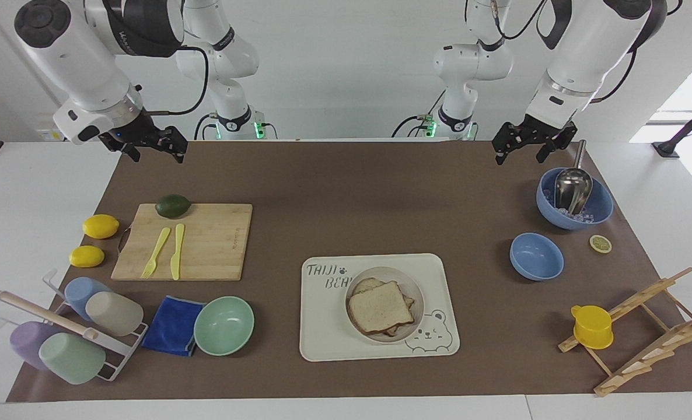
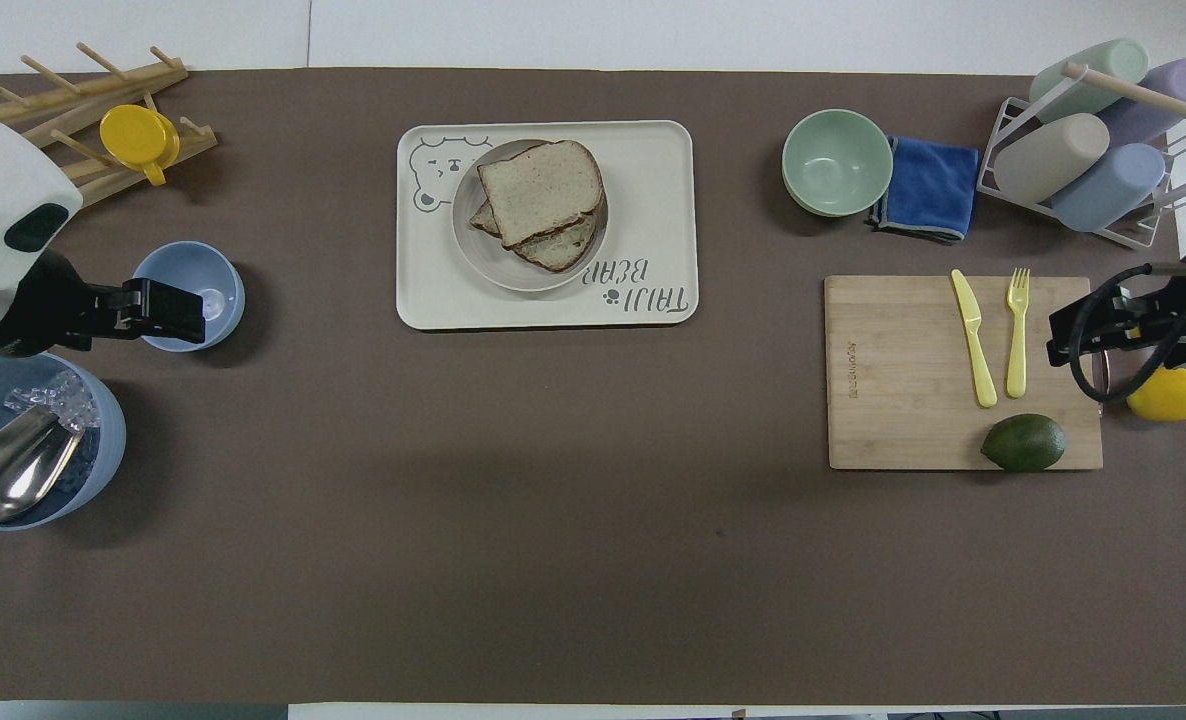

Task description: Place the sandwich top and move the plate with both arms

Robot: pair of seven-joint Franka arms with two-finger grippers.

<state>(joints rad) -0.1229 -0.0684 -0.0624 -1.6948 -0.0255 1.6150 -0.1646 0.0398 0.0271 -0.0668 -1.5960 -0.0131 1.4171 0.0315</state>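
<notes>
Sandwich top (image 1: 380,307) sits on the stacked bread in the plate (image 1: 416,291), plate on the bear tray (image 1: 322,326). Left gripper (image 1: 521,150) hangs over the tabletop near the ice bowl (image 1: 600,210), right gripper (image 1: 154,149) near the cutting board (image 1: 217,242); both sets of fingers wide, empty.

sandwich top (image 2: 540,190) on plate (image 2: 483,262) | plate on tray (image 2: 653,200) | left hand (image 2: 168,310) over small blue bowl (image 2: 193,275)

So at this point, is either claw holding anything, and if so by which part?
Nothing is held. The left claw and right claw hang open and empty, up in the air; the light brown bread slice lies on the small round off-white plate.
</notes>
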